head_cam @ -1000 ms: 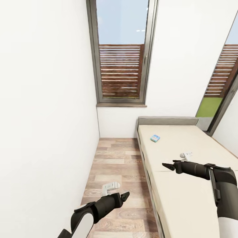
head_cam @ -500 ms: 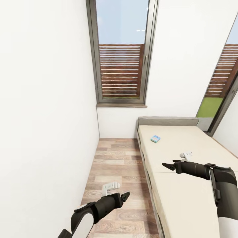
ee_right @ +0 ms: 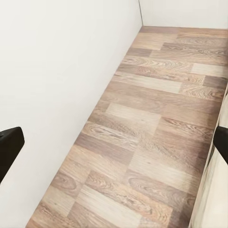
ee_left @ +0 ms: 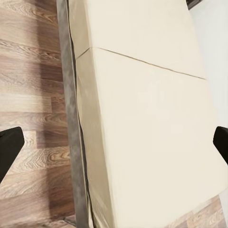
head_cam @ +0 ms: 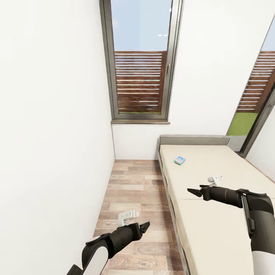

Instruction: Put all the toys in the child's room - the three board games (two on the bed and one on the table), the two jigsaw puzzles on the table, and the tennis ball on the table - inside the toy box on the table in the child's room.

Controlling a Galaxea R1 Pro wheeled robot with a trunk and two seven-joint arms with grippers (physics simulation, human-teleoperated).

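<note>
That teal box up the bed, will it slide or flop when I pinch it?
The teal box looks like a flat, stiff carton, so it probably won't flop. It lies flat on the soft-looking bed, so it may press in rather than slide. Being thin, its edge may be hard to catch; the right gripper hangs short of it.

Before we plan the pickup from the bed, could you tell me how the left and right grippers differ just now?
The left gripper hangs over the floor, while the right gripper is over the bed. The left one sits nearer the robot; the right one is farther out, closer to the teal box. Both are open and empty.
</note>
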